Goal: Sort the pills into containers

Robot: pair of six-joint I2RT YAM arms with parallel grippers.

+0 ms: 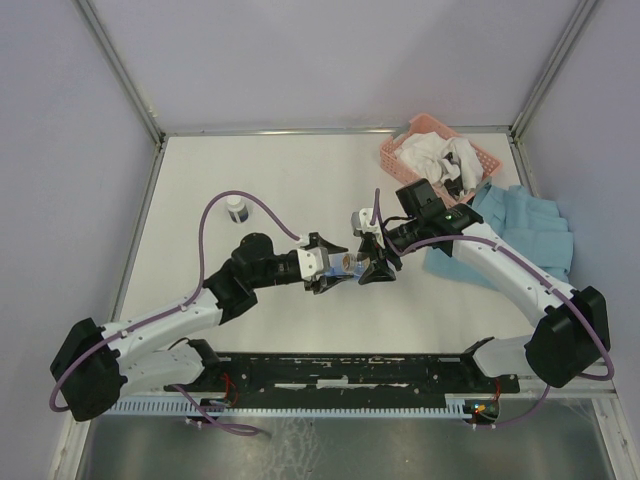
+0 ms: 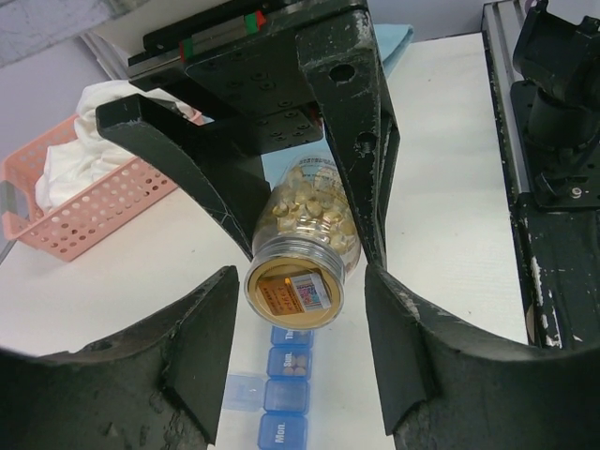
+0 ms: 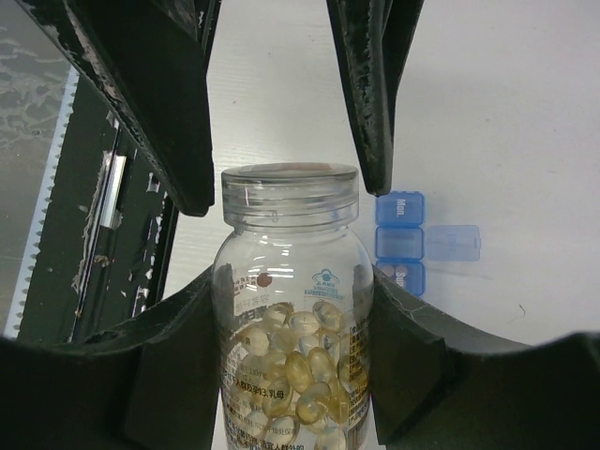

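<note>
My right gripper (image 3: pixel 291 291) is shut on a clear bottle (image 3: pixel 291 281) full of yellowish pills (image 3: pixel 300 366) and holds it tilted above the table. In the top view the bottle (image 1: pixel 350 266) hangs between both grippers. My left gripper (image 2: pixel 300 295) is open; its fingers (image 2: pixel 202 328) stand on either side of the bottle's capped end (image 2: pixel 293 291), apart from it. Below lies the blue pill-organiser strip (image 2: pixel 284 403). One lid (image 2: pixel 236 389) is flipped open, and the compartment two along from "Mon." holds a few pills (image 2: pixel 292 365). The strip also shows in the right wrist view (image 3: pixel 400 242).
A pink slatted basket (image 1: pixel 400 150) with white cloth stands at the back right. A light blue cloth (image 1: pixel 530 230) lies beside it. A small round bottle (image 1: pixel 237 208) stands at the left. A black rail (image 1: pixel 350 370) runs along the near edge.
</note>
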